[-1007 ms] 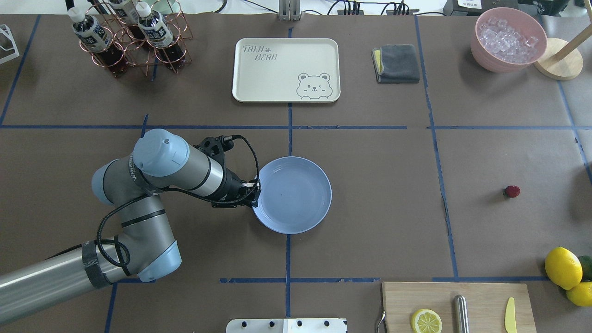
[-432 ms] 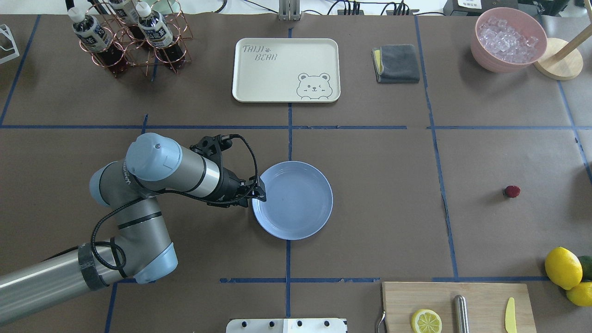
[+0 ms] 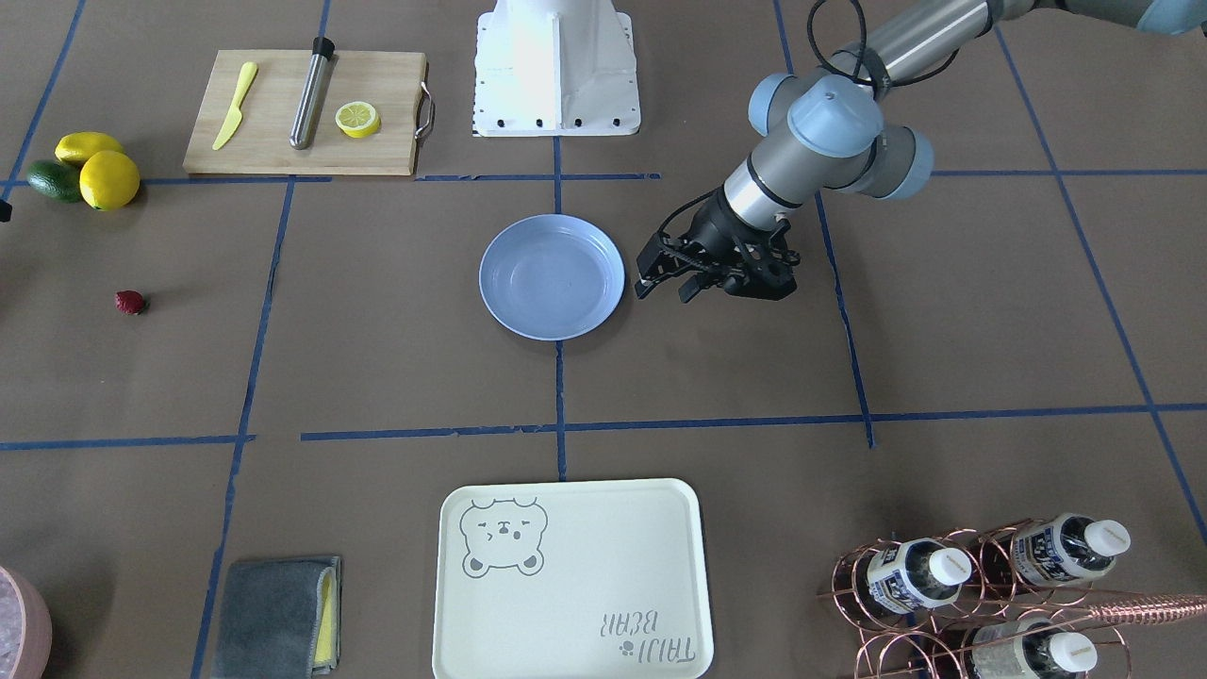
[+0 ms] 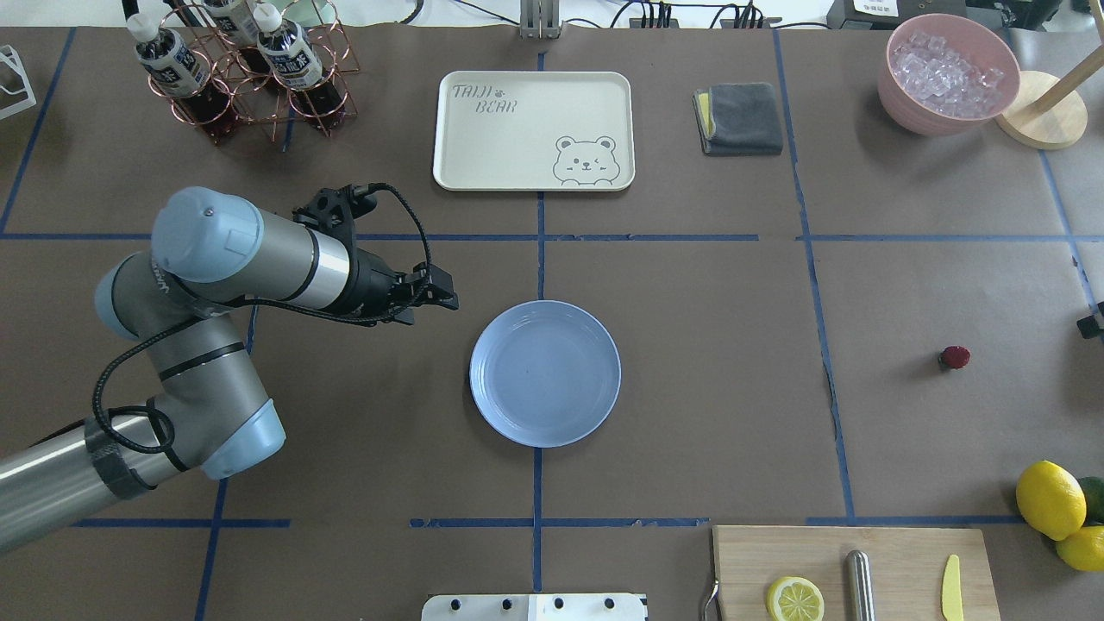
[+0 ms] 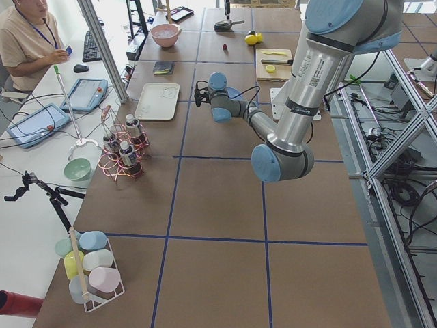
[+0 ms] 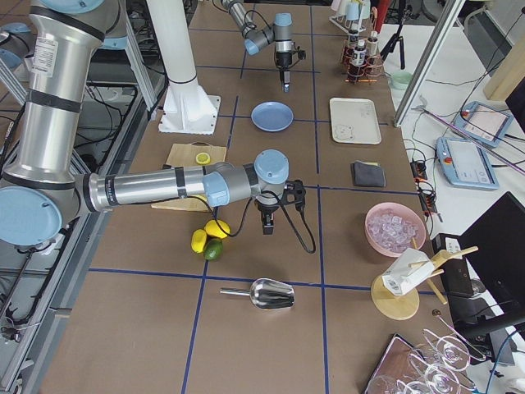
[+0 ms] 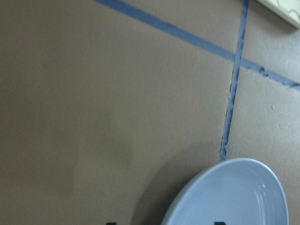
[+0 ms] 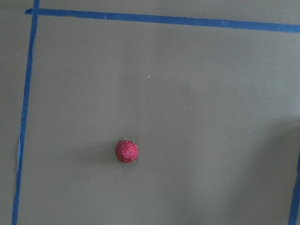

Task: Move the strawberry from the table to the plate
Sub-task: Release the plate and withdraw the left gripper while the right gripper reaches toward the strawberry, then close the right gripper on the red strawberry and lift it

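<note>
Overhead exterior view: the strawberry [image 4: 955, 357] sits on the table [image 4: 690, 345] far out on the robot's right, well apart from the plate [image 4: 545, 373], alone in its taped square. The berry is small, dark red and bumpy, with a bit of green on top. The plate is round, shallow, glossy light blue and plain, and lies over a blue tape line at mid-table with nothing on it. The table is matte brown paper with a blue tape grid. The left gripper [image 4: 444, 299] hangs near the plate's far-left rim, not touching it. Its black fingers are spread apart and hold nothing, and the left wrist view shows two dark tips set wide at its bottom edge. The right gripper [image 6: 267, 226] hangs over the table near the berry. I cannot tell whether it is spread or closed, and the right wrist view shows only the berry on paper. The cream rectangular tray [image 4: 533, 129] has rounded corners, a line-drawn bear and lettering that looks like "TAIJI BEAR" with a paw mark. The copper wire rack [image 4: 250, 82] holds dark bottles with white caps; their labels are too small to read. The pink bowl [image 4: 949, 73] is full of clear ice cubes. A folded grey cloth [image 4: 740, 118] has a yellow edge. The wooden board [image 4: 906, 552] carries a lemon half [image 4: 795, 598], a metal rod [image 4: 858, 585] and a yellow plastic knife [image 4: 950, 586]. Two whole lemons [image 4: 1050, 498] sit beside the board.
</note>
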